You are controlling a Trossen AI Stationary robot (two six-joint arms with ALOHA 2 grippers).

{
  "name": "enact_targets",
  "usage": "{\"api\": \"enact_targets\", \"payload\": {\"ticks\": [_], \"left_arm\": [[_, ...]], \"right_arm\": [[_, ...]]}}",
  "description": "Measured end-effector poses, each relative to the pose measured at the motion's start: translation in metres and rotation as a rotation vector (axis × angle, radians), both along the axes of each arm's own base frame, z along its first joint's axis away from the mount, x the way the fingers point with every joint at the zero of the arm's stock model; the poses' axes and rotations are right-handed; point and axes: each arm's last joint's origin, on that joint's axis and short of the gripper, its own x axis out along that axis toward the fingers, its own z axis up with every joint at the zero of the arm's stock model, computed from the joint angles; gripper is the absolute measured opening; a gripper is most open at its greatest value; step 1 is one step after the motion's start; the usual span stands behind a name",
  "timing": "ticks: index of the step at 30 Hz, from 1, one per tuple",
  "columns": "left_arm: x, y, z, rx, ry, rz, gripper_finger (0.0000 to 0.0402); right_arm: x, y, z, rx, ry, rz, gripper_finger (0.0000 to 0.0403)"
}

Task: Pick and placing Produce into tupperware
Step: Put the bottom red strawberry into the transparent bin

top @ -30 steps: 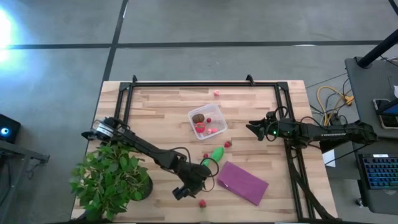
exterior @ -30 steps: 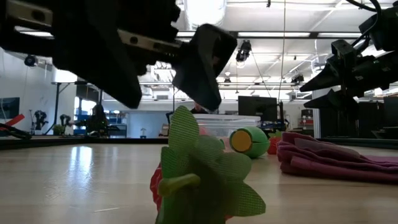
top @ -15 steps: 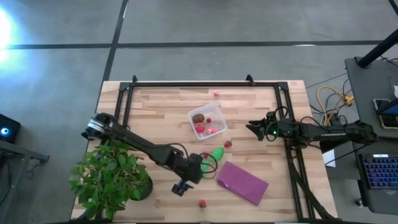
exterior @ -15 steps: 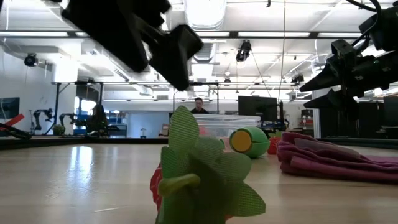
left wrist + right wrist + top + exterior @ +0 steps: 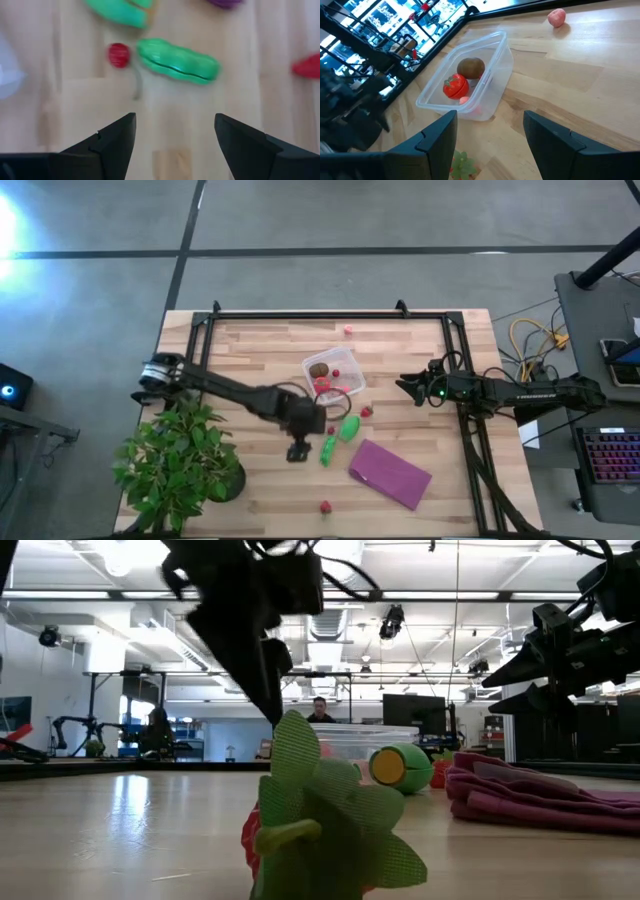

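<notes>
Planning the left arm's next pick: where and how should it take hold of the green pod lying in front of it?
Grip the green pod across its narrow middle, coming straight down from above. It lies flat and elongated on the wood, and the open left hand hovers just short of it.

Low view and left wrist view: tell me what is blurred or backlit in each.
Low view: the leafy strawberry up close is soft, and the left arm shows as a dark silhouette against bright ceiling lights. Left wrist view: the green pod and small red piece are blurred.
</notes>
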Motion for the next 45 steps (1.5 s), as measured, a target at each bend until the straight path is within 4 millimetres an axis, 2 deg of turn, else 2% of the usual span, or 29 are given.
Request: {"api": "enact_targets", "payload": {"ticks": [5, 11, 18, 23, 26, 31, 35, 45], "left_arm": [[0.004, 0.023, 0.007, -0.014, -0.015, 0.085, 0.0255], [0.002, 0.036, 0.033, -0.090, -0.071, 0.248, 0.0255], [-0.010, 0.049, 0.064, -0.124, -0.168, 0.488, 0.0255], [-0.020, 0.073, 0.090, -0.168, -0.254, 0.626, 0.0255], [-0.029, 0.084, 0.100, -0.168, -0.280, 0.661, 0.0255], [-0.044, 0.093, 0.101, -0.150, -0.227, 0.694, 0.0255], [-0.051, 0.093, 0.097, -0.127, -0.147, 0.701, 0.0255], [-0.053, 0.095, 0.092, -0.067, -0.134, 0.692, 0.0255]], "right_arm": [[0.000, 0.000, 0.000, 0.000, 0.001, 0.000, 0.0219], [0.000, 0.000, 0.000, 0.000, 0.001, 0.000, 0.0219], [0.000, 0.000, 0.000, 0.000, 0.000, 0.000, 0.0219], [0.000, 0.000, 0.000, 0.000, 0.000, 0.000, 0.0219], [0.000, 0.000, 0.000, 0.000, 0.000, 0.000, 0.0219], [0.000, 0.000, 0.000, 0.000, 0.000, -0.001, 0.0219], [0.000, 0.000, 0.000, 0.000, 0.001, 0.000, 0.0219], [0.000, 0.000, 0.000, 0.000, 0.000, 0.000, 0.0219]]}}
